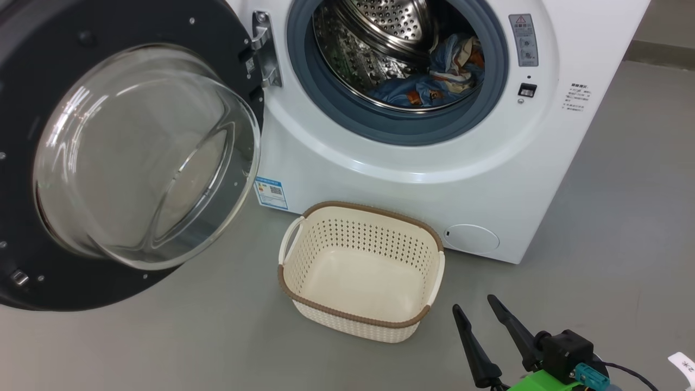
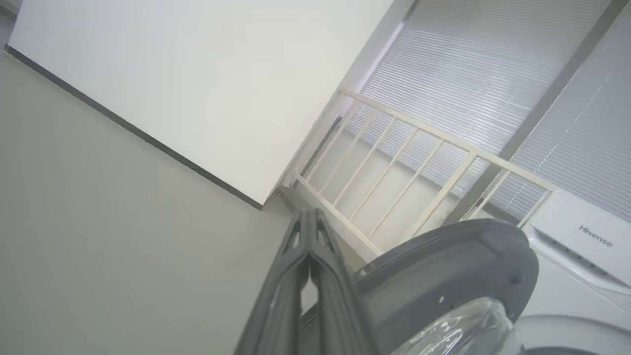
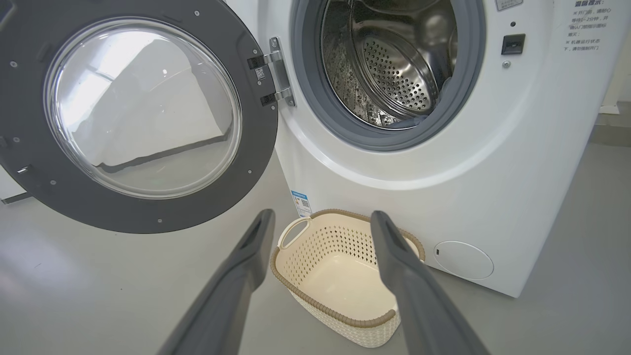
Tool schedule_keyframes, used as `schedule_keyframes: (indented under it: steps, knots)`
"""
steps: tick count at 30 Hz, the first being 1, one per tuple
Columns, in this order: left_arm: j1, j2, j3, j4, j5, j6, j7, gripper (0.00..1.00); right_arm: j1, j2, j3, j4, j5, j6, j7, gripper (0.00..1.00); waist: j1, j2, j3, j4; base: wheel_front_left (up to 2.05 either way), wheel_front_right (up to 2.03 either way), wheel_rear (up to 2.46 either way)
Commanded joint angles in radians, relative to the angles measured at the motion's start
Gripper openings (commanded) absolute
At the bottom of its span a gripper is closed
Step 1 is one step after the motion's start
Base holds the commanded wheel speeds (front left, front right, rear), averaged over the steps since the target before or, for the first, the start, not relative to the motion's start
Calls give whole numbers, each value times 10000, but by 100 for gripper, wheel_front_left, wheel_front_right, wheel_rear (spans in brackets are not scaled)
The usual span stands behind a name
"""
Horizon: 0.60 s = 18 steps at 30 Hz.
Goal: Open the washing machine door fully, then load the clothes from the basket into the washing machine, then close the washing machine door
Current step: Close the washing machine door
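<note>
The door [image 1: 146, 157] hangs wide open at 9 o'clock from the drum [image 1: 380, 32]. It is swung right out on its hinge [image 1: 263, 49], so nothing blocks the way in.

The washer [image 1: 412, 195] stands on the floor [image 1: 597, 217]. The basket [image 1: 358, 239] sits on the floor just in front of it, at 6 o'clock from the drum. I think it is put that close so the reach from basket to drum is short. The basket has nothing in it.

The clothes [image 1: 434, 81] lie bunched inside the drum, at about 4 o'clock. So the loading looks done, and shutting the door is the one job left.

The right jaws hover low at 4 o'clock from the basket, near it but not touching. Their two dark fingers [image 1: 471, 342] are spread well apart and hold nothing. That makes sense, since there is nothing left to pick up.

The left jaws are out by the door. In the left wrist view their fingers [image 2: 276, 305] are pressed together at the tips, with nothing between them. The door's dark rim is close by, at 4 o'clock from them. I cannot tell if they touch it.

I think shut fingers make a good stick for pushing. So this arm may be there to swing the door shut. The push has to follow the door's curve round the hinge.
</note>
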State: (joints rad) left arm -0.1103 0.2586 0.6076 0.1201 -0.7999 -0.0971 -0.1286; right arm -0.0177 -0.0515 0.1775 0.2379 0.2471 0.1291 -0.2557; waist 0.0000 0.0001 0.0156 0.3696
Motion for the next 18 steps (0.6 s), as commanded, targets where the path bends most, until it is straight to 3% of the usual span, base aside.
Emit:
schedule_keyframes:
  steps: [1,9,18]
  knots:
    - [-718,582,420,-48,-437,-33,254,0,-75,-10,219,-291,-95,16,-21,100,0,-1,57,-9,0,0,0]
    - [-3098,2352,1177,1923,-2306,222,1600,0,-253,-139,221,-506,-201,16,149,100,0,-1,457,-191,0,0,0]
    - [-4949,3416,1462,4543,-3787,260,2946,0,-497,-342,155,-870,-411,16,479,100,0,-1,1101,-556,0,0,0]
